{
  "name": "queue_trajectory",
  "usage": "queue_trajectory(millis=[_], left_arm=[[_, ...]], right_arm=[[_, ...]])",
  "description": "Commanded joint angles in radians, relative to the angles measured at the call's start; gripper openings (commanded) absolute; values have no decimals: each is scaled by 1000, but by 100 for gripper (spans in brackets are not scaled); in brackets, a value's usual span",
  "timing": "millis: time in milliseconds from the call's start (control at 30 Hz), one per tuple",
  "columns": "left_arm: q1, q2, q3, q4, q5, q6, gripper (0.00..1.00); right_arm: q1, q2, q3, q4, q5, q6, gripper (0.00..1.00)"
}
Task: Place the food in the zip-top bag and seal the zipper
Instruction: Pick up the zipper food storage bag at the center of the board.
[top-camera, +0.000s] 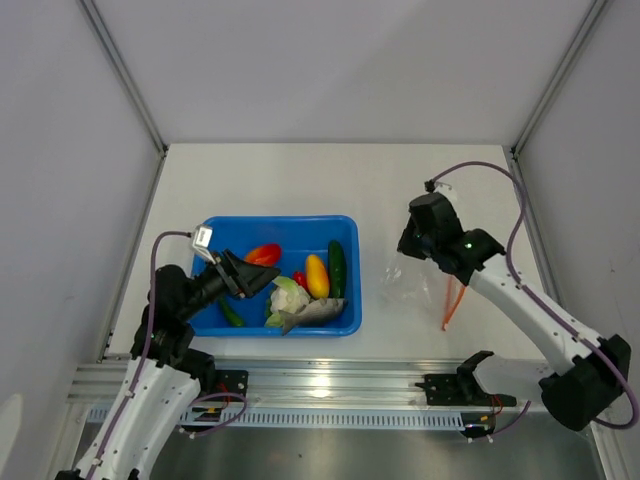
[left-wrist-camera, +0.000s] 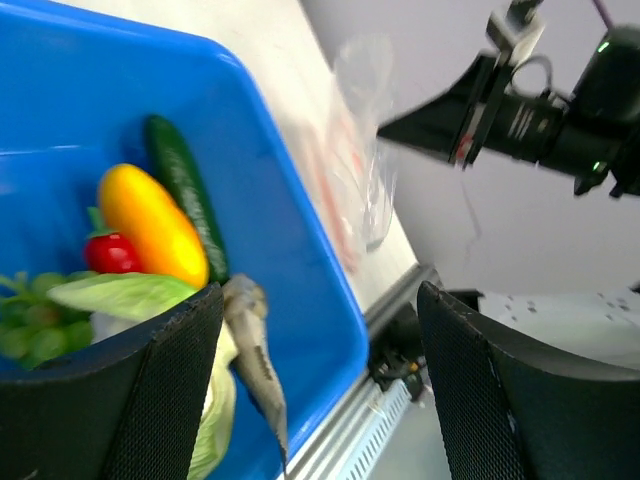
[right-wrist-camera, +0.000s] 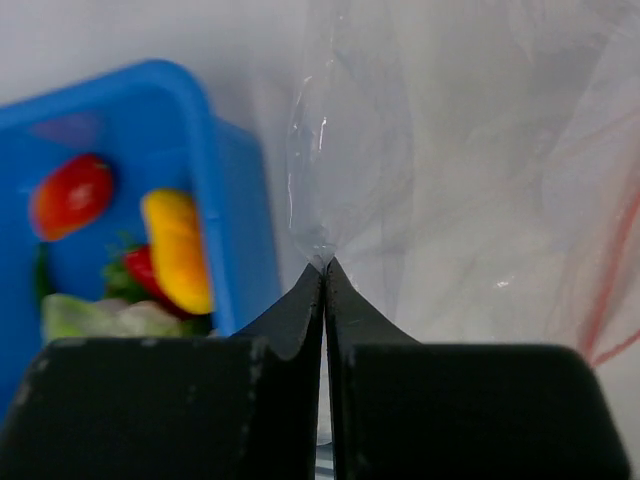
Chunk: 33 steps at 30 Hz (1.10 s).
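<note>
Right claw (right-wrist-camera: 323, 266), pressed together, pinches a fold of the bag (top-camera: 415, 285) near the table's right edge. Left claw (left-wrist-camera: 320, 300), spread and apparently empty, hovers over the tray (top-camera: 280, 223). All food (top-camera: 300, 287) lies in the tray; bagging it and closing the zipper (top-camera: 452, 300) are not yet done.

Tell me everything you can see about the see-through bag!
The bag is clear, thin, crinkly plastic with a red-orange zipper strip along one edge. It looks empty. It hangs crumpled over the white table, to the right of the blue tray and apart from it. The right end effector is shut, pinching a fold of its plastic.
</note>
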Motion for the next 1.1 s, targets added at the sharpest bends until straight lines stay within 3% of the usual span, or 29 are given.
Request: queue_trajectory(millis=[0, 133, 267, 400, 567, 800, 1067], left_arm=[[-17, 33, -64, 286, 142, -63, 80], [-163, 72, -35, 324, 29, 1, 83], [-343, 106, 24, 283, -251, 120, 88], [-495, 118, 3, 364, -405, 184, 91], [-613, 161, 20, 428, -557, 296, 100], [-805, 273, 75, 531, -850, 497, 100], [-900, 440, 149, 661, -996, 589, 99]], right_arm=[[-13, -100, 70, 86, -131, 40, 0], [-59, -172, 93, 140, -263, 176, 0], [-113, -206, 116, 195, -344, 304, 0], [-144, -220, 156, 243, -390, 393, 0], [-154, -191, 249, 258, -455, 462, 0], [-154, -179, 305, 264, -513, 535, 0], [-156, -197, 260, 290, -556, 594, 0]])
